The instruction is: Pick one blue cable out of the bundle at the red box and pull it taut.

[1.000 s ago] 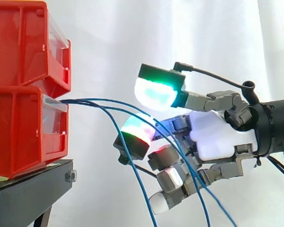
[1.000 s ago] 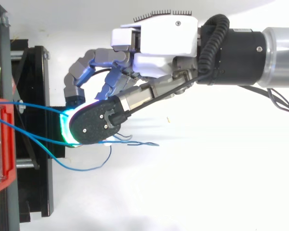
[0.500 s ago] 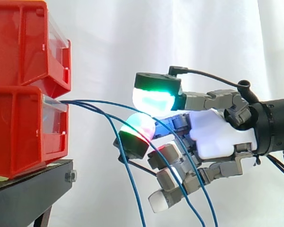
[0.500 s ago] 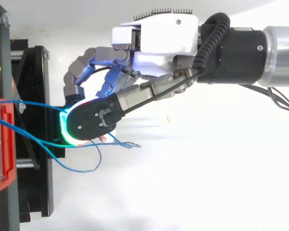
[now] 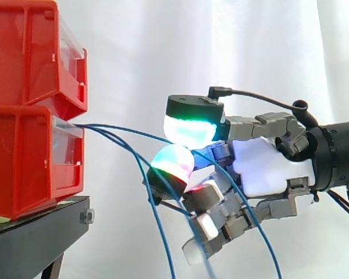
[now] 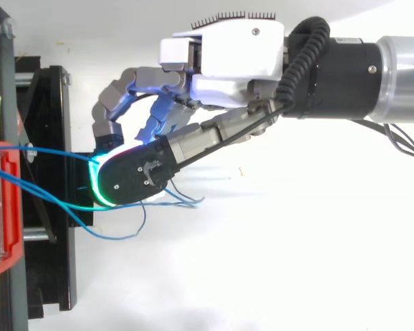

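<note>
Hand's (image 5: 267, 168) pads (image 5: 189, 129) nearer together round blue cable (image 5: 128, 131) (slack lower)

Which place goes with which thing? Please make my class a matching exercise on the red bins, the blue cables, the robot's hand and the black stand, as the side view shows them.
Things
1. red bins
2. blue cables
3. hand
4. black stand

Places
A. comes in from the right, among the cables
B. beneath the bins, at the lower left
C. stacked one on the other at the left edge
D. run out from the lower bin's front and droop downward

Pairs: 1-C, 2-D, 3-A, 4-B
</note>
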